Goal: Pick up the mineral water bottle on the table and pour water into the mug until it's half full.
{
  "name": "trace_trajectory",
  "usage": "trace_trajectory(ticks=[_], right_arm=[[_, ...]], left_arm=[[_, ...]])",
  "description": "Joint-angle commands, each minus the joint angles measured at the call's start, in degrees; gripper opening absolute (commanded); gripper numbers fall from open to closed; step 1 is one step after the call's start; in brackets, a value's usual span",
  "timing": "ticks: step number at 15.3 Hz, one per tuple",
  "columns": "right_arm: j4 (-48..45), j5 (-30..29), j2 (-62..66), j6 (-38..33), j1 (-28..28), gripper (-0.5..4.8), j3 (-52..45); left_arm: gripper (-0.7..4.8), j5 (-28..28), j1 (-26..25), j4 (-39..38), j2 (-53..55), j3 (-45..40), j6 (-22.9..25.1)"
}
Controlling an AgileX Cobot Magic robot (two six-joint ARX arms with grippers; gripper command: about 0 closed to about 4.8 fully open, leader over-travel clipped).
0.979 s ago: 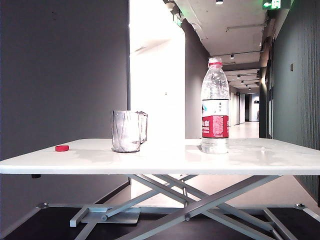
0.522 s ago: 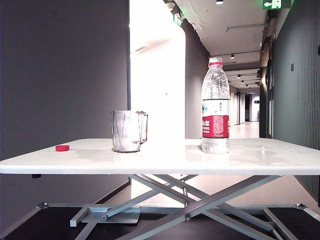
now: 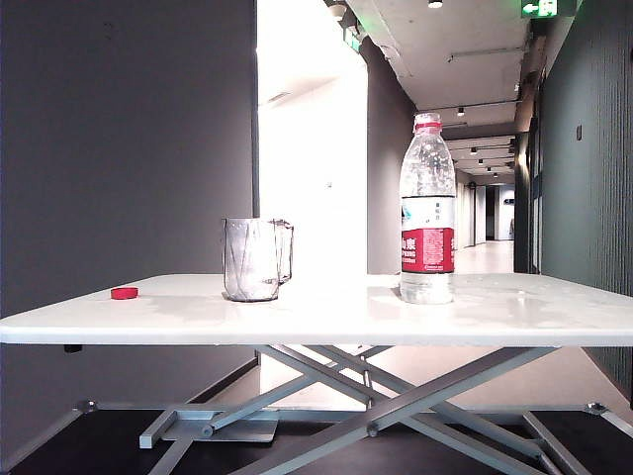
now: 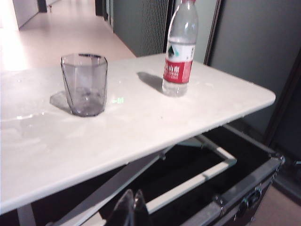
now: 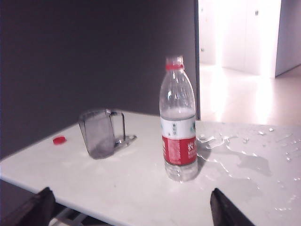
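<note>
Nothing on the table (image 3: 326,312) has moved since the earlier frames. Exterior view: one mineral water bottle (image 3: 427,210) stands upright toward the right edge, one mug (image 3: 254,259) left of it, well apart, and one small red cap (image 3: 124,293) near the left edge; neither arm shows. Left wrist view: the left end effector (image 4: 134,207) hangs off the table's near edge, fingers together, holding nothing. Right wrist view: the right end effector (image 5: 129,207) has fingers spread wide apart, empty, short of the bottle, with spilled water (image 5: 244,150) beside it.
</note>
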State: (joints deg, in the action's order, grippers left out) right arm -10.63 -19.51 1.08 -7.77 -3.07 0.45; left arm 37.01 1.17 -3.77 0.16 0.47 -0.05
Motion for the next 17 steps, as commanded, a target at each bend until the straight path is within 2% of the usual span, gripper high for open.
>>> trace_trajectory(ticks=[1, 3, 4, 7, 8, 9, 10, 13, 14, 17], right_arm=[[-1.1, 0.1, 6.5, 0.5, 0.0, 4.79, 2.4], [-3.9, 0.1, 17.0, 5.8, 0.0, 4.79, 7.4], [-8.8, 0.1, 25.5, 6.7, 0.1, 4.79, 10.7], [-18.0, -0.3, 41.2, 6.7, 0.1, 4.79, 14.9], [-22.1, -2.2, 46.8, 6.7, 0.1, 4.79, 15.6], [-30.3, -5.1, 54.0, 6.7, 0.1, 4.79, 15.7], [-38.1, -5.3, 60.3, 6.7, 0.1, 4.79, 15.8], [-51.6, -7.6, 76.4, 6.7, 0.1, 4.79, 19.1], [-52.9, -9.2, 84.5, 6.4, 0.1, 4.79, 23.5], [-52.9, -12.7, 96.2, 6.3, 0.0, 4.79, 32.0]], left_arm=[[-0.05, 0.1, 0.0, -0.7, 0.1, 0.1, 0.7], [-0.05, 0.1, 0.0, -0.9, 0.1, 0.1, 0.7], [-0.05, 0.1, 0.0, -0.9, 0.0, 0.1, 0.7], [-0.05, 0.1, 0.0, -0.9, 0.0, 0.1, 0.7], [-0.05, 0.1, 0.0, -0.9, 0.0, 0.1, 0.7], [-0.05, 0.1, 0.0, -0.9, 0.0, 0.1, 0.7], [-0.05, 0.1, 0.0, -0.9, 0.0, 0.1, 0.7], [-0.05, 0.1, 0.0, -0.9, 0.0, 0.1, 1.2], [-0.05, 0.1, 0.0, -0.9, 0.0, 0.1, 1.2], [-0.05, 0.3, 0.1, -0.9, 0.0, 0.1, 1.1]])
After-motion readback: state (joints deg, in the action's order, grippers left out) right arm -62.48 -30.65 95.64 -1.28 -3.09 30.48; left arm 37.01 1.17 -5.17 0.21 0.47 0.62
